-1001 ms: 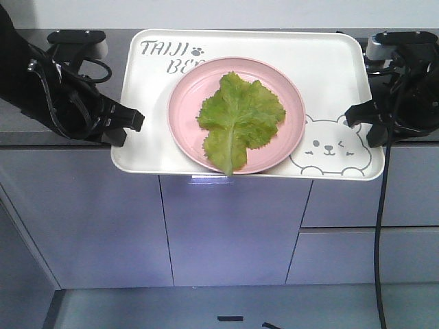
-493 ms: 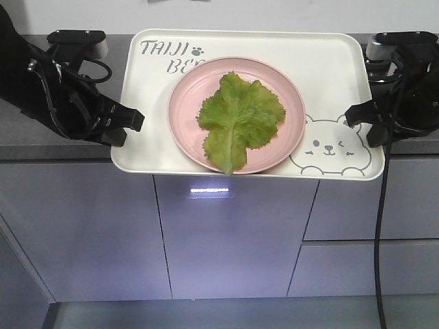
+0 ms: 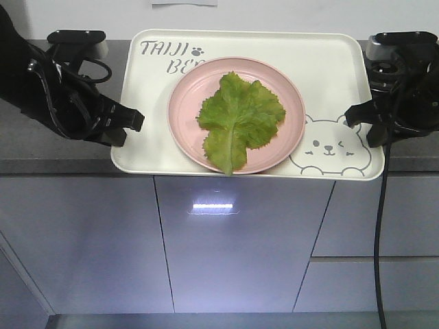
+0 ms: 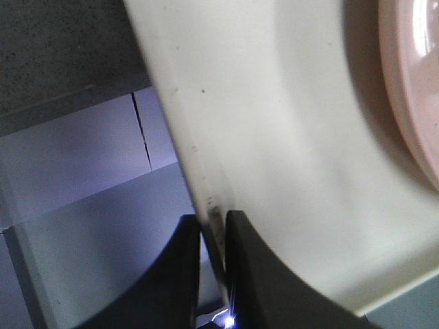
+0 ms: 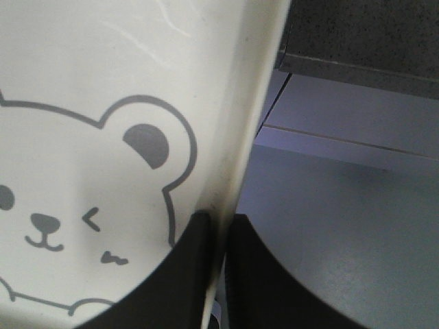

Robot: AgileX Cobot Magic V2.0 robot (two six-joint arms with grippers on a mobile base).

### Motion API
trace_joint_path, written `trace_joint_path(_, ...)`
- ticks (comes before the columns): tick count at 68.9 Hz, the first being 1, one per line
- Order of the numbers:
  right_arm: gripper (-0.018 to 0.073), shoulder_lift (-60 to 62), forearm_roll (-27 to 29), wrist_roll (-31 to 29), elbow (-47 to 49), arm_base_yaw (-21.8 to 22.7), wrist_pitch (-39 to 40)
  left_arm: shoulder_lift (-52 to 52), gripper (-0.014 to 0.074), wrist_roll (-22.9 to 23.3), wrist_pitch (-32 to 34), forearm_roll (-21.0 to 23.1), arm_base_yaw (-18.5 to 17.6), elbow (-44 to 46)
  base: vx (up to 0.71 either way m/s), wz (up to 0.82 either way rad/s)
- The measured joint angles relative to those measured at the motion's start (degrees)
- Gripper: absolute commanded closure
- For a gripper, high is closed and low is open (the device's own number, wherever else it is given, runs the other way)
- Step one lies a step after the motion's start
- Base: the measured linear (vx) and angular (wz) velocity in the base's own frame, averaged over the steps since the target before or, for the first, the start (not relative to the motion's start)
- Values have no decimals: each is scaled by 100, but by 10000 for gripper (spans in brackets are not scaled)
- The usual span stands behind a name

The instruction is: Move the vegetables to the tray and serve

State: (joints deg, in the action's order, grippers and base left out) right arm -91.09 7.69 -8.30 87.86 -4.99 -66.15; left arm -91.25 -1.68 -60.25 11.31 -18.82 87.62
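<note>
The green lettuce leaf, the vegetables (image 3: pixel 240 120), lies on a round pink plate (image 3: pixel 188 103) in the middle of the cream tray (image 3: pixel 322 68) with the bear face. The tray is held level in the air over the front edge of the dark counter. My left gripper (image 3: pixel 134 125) (image 4: pixel 214 219) is shut on the tray's left rim (image 4: pixel 206 185). My right gripper (image 3: pixel 353 116) (image 5: pixel 218 223) is shut on the tray's right rim (image 5: pixel 240 151), beside the winking bear (image 5: pixel 75 199).
A dark grey counter (image 3: pixel 41 154) runs behind and under the tray, with grey cabinet fronts (image 3: pixel 226 247) below it. A light spot (image 3: pixel 212 205) reflects on the middle door. A black cable (image 3: pixel 378 240) hangs from the right arm.
The counter and cabinets have slid downward and grown in view, so the base has come closer to them. Both grippers and the tray keep the same hold and pose.
</note>
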Motion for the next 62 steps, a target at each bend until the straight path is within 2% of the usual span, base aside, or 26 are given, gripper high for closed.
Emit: trace_joint_path(62,568,0,0,0,0,0,0,0,602,0,0,0,0,0,9,2)
